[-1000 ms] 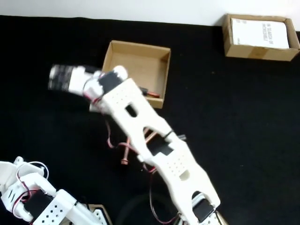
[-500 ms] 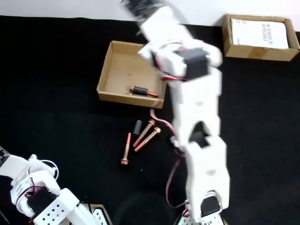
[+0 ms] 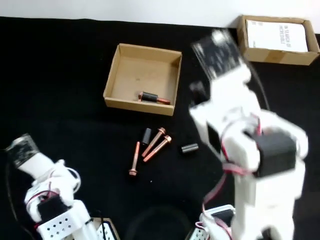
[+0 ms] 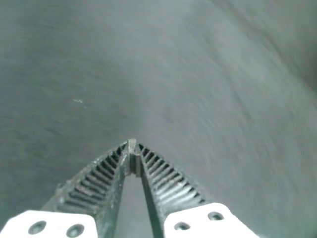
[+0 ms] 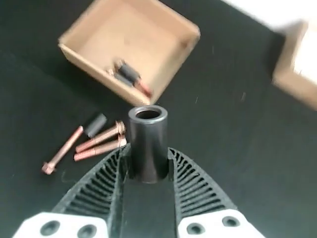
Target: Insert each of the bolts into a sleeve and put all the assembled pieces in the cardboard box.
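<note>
Sleeve (image 5: 147,144) lies lengthwise in right jaws, bore toward tips.

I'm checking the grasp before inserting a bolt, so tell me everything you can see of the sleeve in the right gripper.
The sleeve is a short dark tube, metal by its dull sheen, smooth-walled, with a round open bore that looks empty. Its near half is clamped between the ribbed fingers of the right gripper, the rest sticking out beyond them. It is held up off the black table; nothing else touches it.
</note>
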Controlling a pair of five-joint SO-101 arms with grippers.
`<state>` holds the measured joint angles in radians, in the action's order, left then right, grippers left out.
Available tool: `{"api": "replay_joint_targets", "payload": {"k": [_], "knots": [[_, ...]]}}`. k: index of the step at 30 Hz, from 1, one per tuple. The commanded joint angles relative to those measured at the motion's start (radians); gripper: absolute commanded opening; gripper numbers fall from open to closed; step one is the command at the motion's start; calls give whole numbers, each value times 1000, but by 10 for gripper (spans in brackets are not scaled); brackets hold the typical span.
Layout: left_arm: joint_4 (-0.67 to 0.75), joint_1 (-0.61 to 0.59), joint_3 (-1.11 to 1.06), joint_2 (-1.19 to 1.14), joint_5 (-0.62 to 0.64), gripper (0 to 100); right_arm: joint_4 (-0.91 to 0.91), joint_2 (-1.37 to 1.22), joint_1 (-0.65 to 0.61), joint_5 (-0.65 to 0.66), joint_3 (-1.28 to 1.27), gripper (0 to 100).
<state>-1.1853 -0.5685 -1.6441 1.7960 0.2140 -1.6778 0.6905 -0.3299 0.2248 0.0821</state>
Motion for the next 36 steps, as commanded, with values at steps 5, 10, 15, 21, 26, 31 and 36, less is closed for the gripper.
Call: {"api": "replay_joint_targets", "payload": {"k": [5, 10, 15, 21, 26, 31, 36], "knots": [[-20, 228, 165, -5, -68, 10, 369, 455, 289, -84, -776, 6], [-77, 389, 346, -7, -80, 10, 604, 650, 513, -77, -1213, 6], [-120, 545, 412, -137, -83, 10, 785, 835, 573, -52, -1452, 6], [-120, 739, 550, -544, -64, 10, 875, 1030, 645, -26, -1641, 6], [-121, 858, 753, -897, 49, 10, 880, 1142, 719, 21, -1779, 6], [-150, 1027, 817, -1150, 135, 10, 881, 1142, 750, 17, -1853, 6], [-141, 1191, 820, -1282, 222, 10, 909, 1141, 774, 5, -1890, 6]]}}
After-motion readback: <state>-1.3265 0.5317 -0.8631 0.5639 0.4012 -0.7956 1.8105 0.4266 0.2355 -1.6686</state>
